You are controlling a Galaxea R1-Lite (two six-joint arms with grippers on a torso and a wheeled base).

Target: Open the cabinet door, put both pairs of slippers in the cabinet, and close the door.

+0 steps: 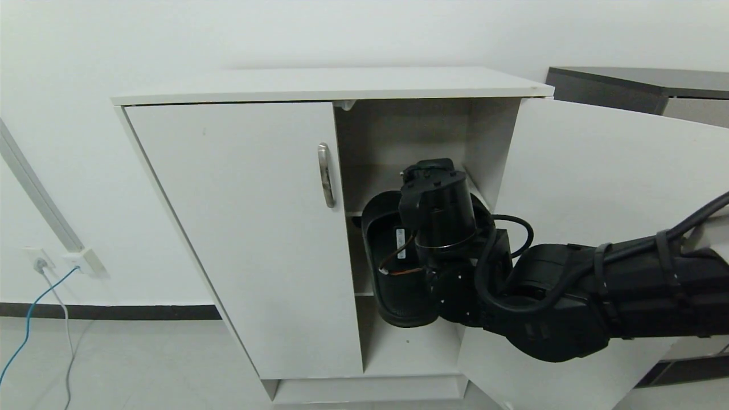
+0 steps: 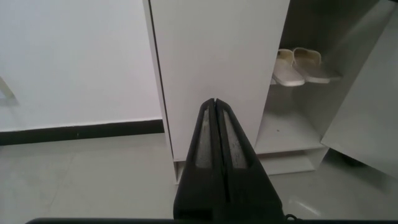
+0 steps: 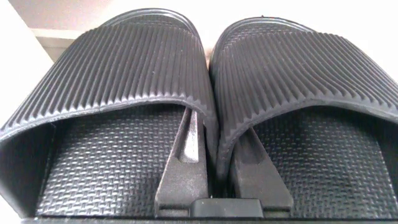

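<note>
With the right gripper [image 3: 214, 146] clamped on the black slippers [image 1: 392, 285] at the open cabinet [image 1: 330, 85] mouth, seems past halfway, with white slippers [image 2: 305, 65] already shelved, leaving only release and shutting the door [image 1: 598, 188].

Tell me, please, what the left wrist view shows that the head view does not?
Left wrist view alone: white slippers on a cabinet shelf, and the shut left gripper. Head view alone: black slippers at the opening, carried on the right arm, the handle on the left door, and a wall socket with cables. Both: the cabinet, with its left door shut and its right door swung open.
</note>
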